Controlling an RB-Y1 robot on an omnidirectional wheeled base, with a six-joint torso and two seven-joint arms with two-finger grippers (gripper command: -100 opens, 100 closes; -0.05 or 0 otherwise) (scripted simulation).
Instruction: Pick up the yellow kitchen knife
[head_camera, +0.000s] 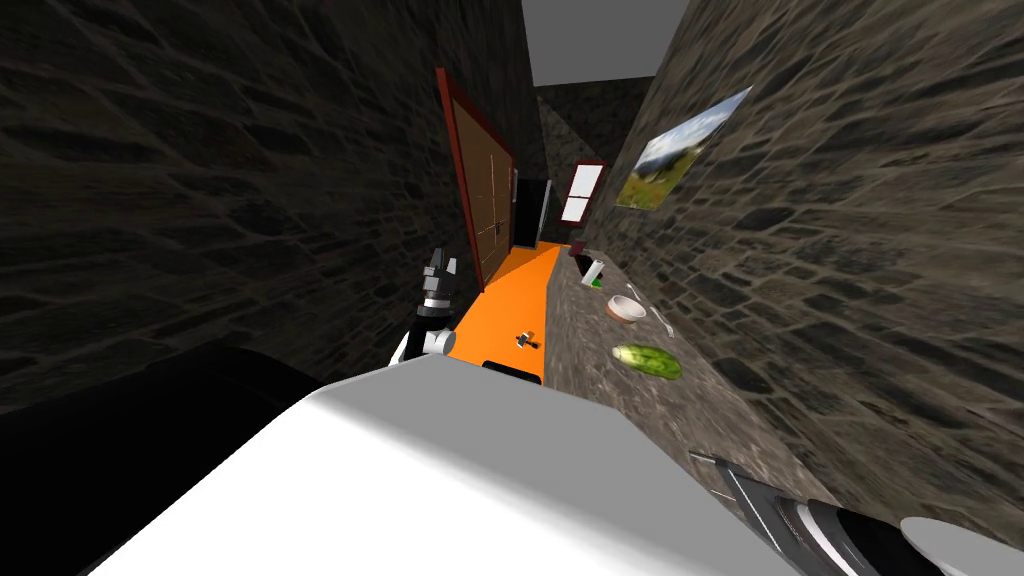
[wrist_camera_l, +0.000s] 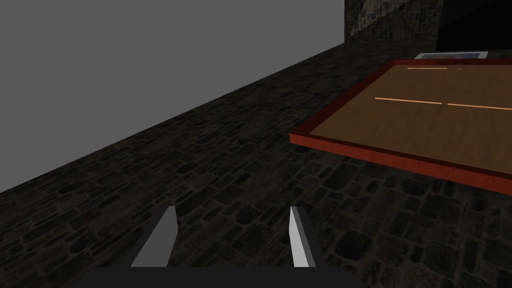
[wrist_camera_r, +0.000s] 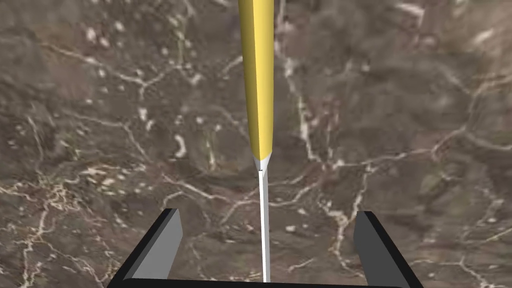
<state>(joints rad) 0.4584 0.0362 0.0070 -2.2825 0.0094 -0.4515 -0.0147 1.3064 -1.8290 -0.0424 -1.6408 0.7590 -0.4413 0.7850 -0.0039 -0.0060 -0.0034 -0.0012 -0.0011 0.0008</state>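
The right gripper (wrist_camera_r: 268, 211) has both fingers (wrist_camera_r: 160, 245) released: they stand wide apart and touch nothing. One knife with a yellow handle and a thin white blade (wrist_camera_r: 260, 135) rests on the brown, white-veined marble surface (wrist_camera_r: 100, 125), blade seen edge-on. The blade runs between the two fingers, clear of both. Its tip is hidden behind the gripper's dark body, and the handle's far end is cut off by the picture edge.

In the head view, the right arm (head_camera: 800, 520) is cut off at the corner. Farther along the surface lie one green cucumber (head_camera: 647, 360), one pale round bowl (head_camera: 627, 309) and one small white container (head_camera: 595, 272). A thin white item beside the bowl is too small to identify.

The left gripper (head_camera: 440, 262) is raised beside the dark stone wall (head_camera: 200, 200), above the orange floor (head_camera: 500, 300). In the left wrist view its two fingers are released and hold nothing.
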